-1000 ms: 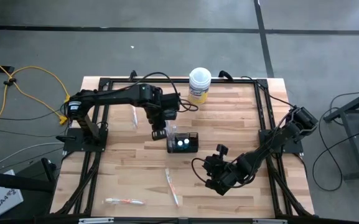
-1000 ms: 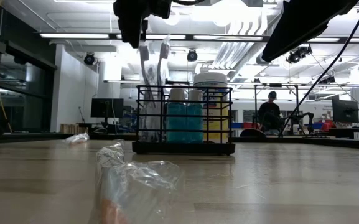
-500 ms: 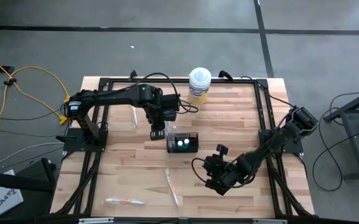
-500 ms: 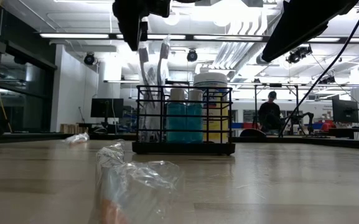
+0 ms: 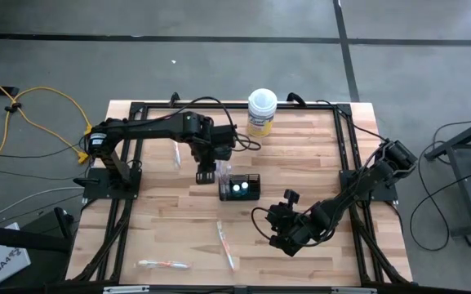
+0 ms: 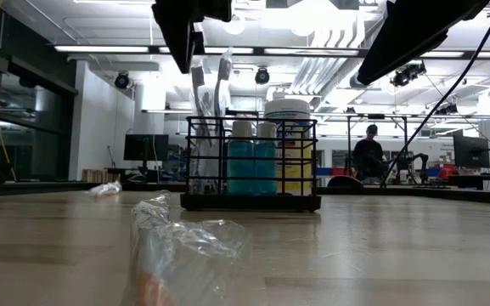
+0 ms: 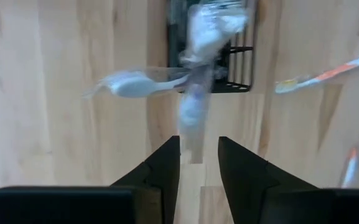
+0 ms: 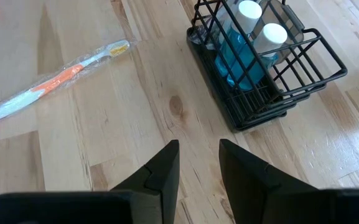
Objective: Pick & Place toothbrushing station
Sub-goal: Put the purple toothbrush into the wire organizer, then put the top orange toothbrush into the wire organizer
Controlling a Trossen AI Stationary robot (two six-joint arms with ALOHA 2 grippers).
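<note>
Left gripper (image 5: 206,174) hung just above the left end of the black wire-mesh holder (image 5: 241,186), fingers (image 7: 160,168) parted and empty. Holder sat mid-table, upright, with 2 teal tubes (image 8: 244,46) inside, toothbrushes (image 6: 206,85) sticking up. Right gripper (image 5: 282,233) waited near the front right, jaws apart, empty. Yellow tub (image 5: 261,112) stood behind. Another wrapped orange toothbrush (image 8: 51,81) lay on the table (image 5: 300,155).
</note>
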